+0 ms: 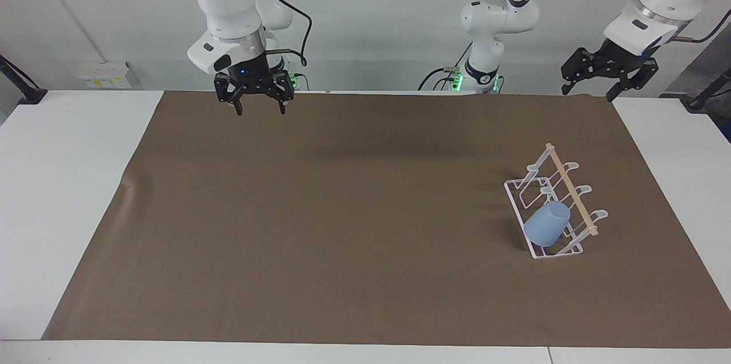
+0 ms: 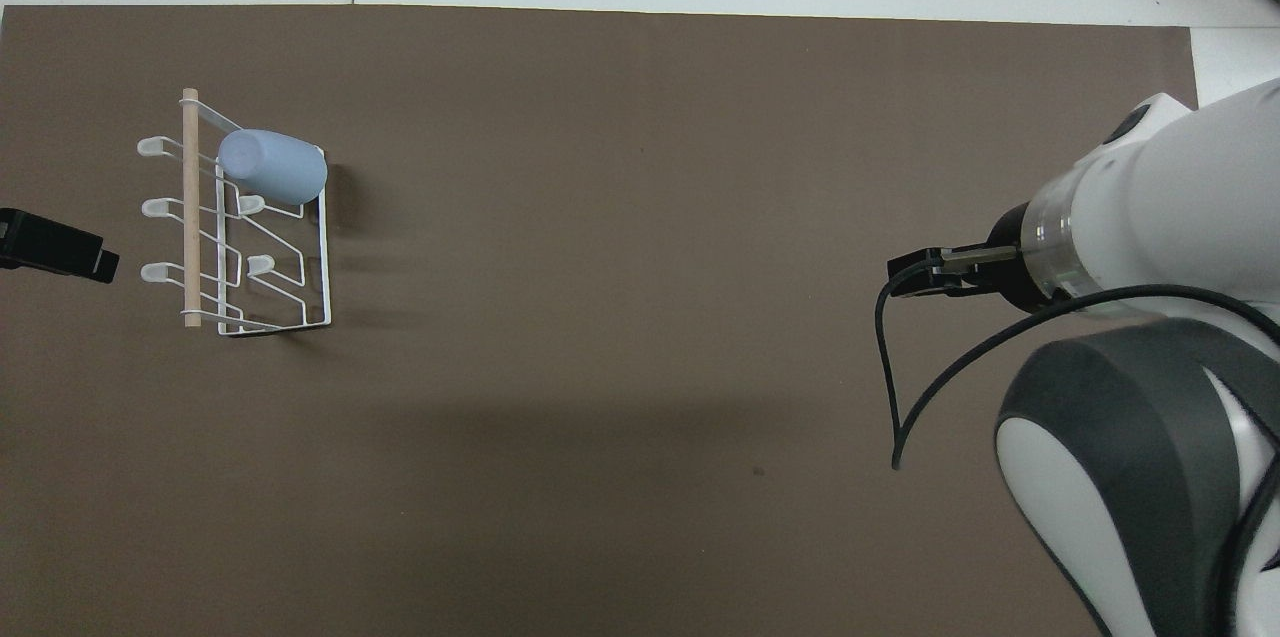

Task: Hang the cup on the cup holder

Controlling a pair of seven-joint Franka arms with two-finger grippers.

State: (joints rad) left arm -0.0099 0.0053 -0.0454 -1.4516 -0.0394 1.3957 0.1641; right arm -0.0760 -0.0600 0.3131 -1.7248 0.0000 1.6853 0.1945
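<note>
Both grippers hang in the air with nothing in them. Left gripper [image 1: 606,78], black with 2 fingers spread apart, is raised over the edge of the brown mat [image 1: 342,210] at the left arm's end of the table, well apart from the cup holder [image 1: 557,204]; in the overhead view only a dark tip of it [image 2: 55,247] shows at the picture's edge, level with the holder. Right gripper [image 1: 259,102], fingers also spread apart and pointing down, waits over the mat's edge at the right arm's end, well apart from the holder.

Cup holder: a white wire rack with a rectangular base, rows of slanted prongs with rounded tips and a pale wooden dowel [image 1: 571,190] along the top, standing on the mat toward the left arm's end. Cup [image 1: 547,224], small and light blue, hangs tilted on a prong at the holder's end farther from the robots, its closed base pointing up toward the dowel [image 2: 273,165]. Mat covers most of a white table [image 1: 57,181].
</note>
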